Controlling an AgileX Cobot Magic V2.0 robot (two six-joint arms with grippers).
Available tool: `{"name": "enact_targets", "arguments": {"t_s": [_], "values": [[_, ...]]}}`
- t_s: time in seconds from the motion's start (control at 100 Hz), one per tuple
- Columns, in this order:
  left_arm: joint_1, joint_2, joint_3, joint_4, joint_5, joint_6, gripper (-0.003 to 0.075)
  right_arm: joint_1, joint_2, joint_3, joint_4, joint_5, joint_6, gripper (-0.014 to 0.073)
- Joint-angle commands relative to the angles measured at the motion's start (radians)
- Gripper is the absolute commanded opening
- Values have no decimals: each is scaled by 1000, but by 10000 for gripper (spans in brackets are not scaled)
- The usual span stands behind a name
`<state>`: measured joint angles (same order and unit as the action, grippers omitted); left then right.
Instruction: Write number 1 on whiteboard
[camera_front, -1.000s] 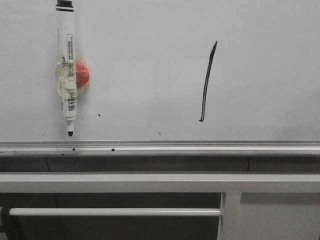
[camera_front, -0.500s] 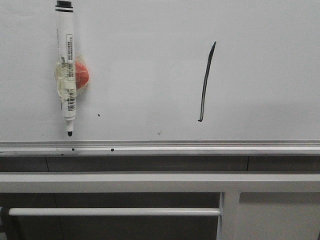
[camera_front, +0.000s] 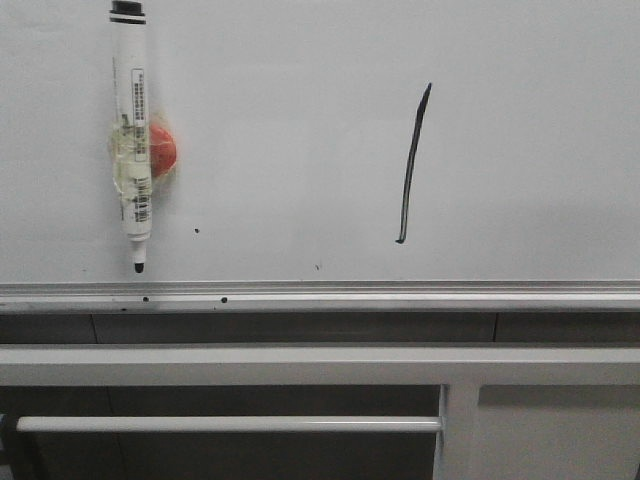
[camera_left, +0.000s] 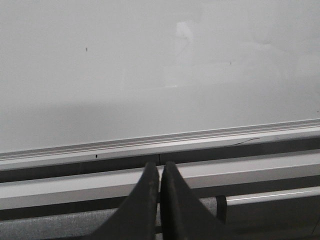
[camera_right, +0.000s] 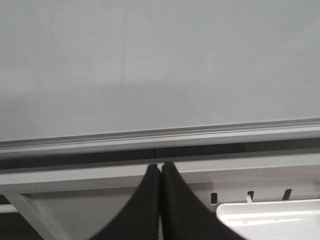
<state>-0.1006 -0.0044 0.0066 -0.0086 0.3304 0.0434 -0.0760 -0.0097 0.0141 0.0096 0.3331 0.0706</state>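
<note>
The whiteboard (camera_front: 300, 130) fills the upper part of the front view, with a silver rail (camera_front: 320, 293) along its lower edge. A thin black slanted stroke, the number 1 (camera_front: 412, 165), stands right of centre with a tiny hook at its bottom. A white marker (camera_front: 132, 140) with a red magnet taped to it sticks to the board at the left, tip down. Neither gripper shows in the front view. My left gripper (camera_left: 160, 167) is shut and empty, below the whiteboard (camera_left: 150, 70). My right gripper (camera_right: 160, 167) is shut and empty too, below the whiteboard (camera_right: 160, 65).
A grey-white metal frame (camera_front: 320, 365) with a horizontal bar (camera_front: 230, 424) runs below the board. Small black specks (camera_front: 196, 231) dot the board and rail. A white tray (camera_right: 270, 220) sits low beside my right gripper.
The marker and the specks sit very slightly further left in the front view than a second ago. The stroke is unchanged.
</note>
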Motion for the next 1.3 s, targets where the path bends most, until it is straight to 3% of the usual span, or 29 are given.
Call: {"name": "enact_targets", "arguments": {"t_s": [0.0, 0.17, 0.97, 1.29], "values": [[-1, -24, 6, -11, -72, -2, -20, -19, -16, 26, -29, -15, 2, -64], [-1, -24, 6, -11, -72, -2, -20, -73, -16, 26, -29, -15, 2, -64], [-1, -24, 6, -11, -72, -2, -20, -73, -16, 26, -29, -15, 2, -64], [61, -24, 6, -11, -72, -2, -20, -73, -16, 26, -29, -15, 2, -64]]}}
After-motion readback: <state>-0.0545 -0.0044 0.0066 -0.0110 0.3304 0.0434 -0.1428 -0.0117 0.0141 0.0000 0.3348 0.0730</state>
